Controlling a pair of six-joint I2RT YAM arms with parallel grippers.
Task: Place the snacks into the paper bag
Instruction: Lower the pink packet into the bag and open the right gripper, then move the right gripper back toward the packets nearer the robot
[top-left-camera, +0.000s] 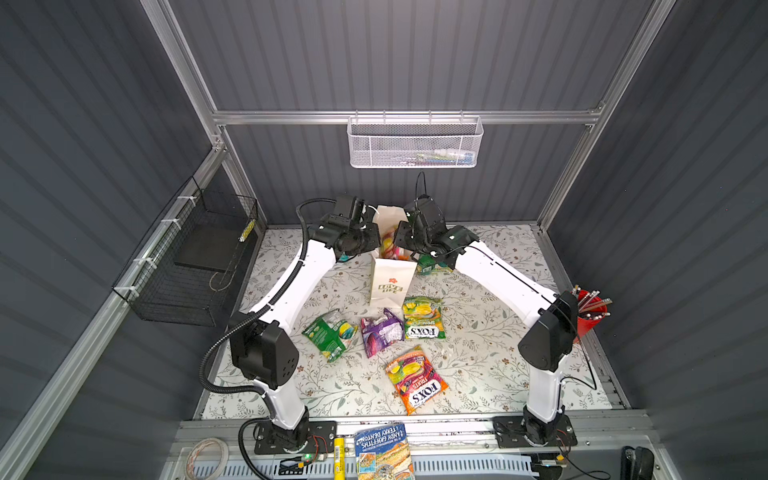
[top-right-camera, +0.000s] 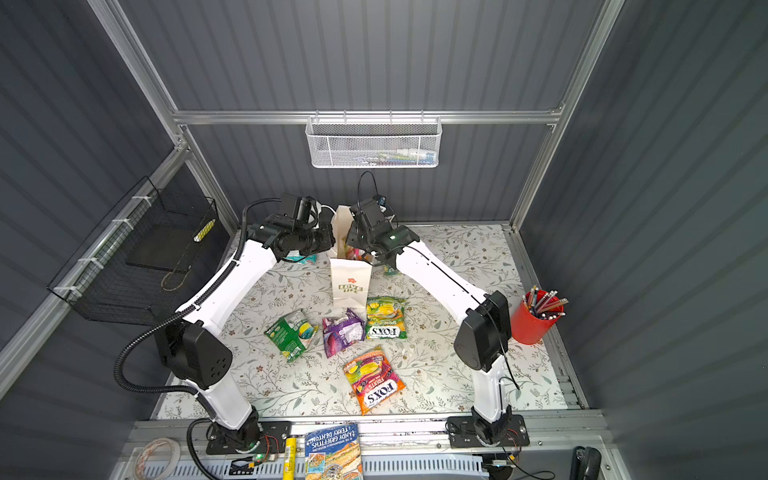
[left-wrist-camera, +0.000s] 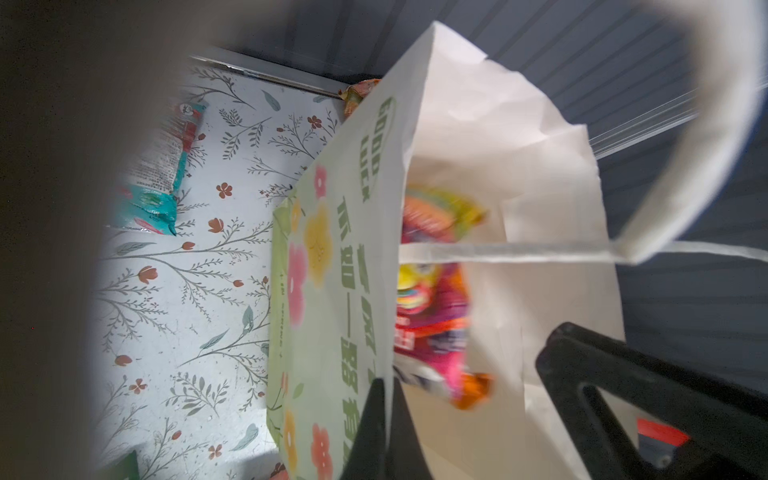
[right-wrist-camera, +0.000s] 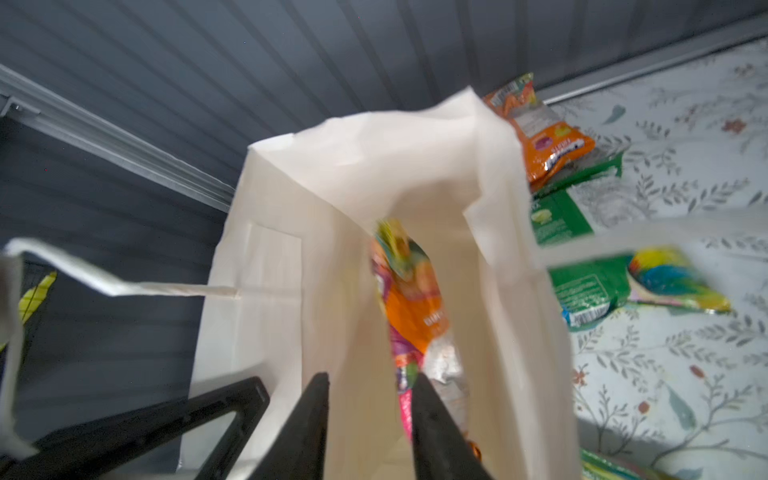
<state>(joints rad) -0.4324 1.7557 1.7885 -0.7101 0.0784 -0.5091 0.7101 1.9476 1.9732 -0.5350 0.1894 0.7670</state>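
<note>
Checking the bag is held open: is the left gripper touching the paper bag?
Touching. In the left wrist view the left gripper is shut on the paper bag, its printed side wall pinched between the jaws.

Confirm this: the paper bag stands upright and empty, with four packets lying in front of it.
Not empty: both wrist views show an orange-pink packet inside the bag. The rest holds: it stands upright, with four packets lying in front of it.
</note>
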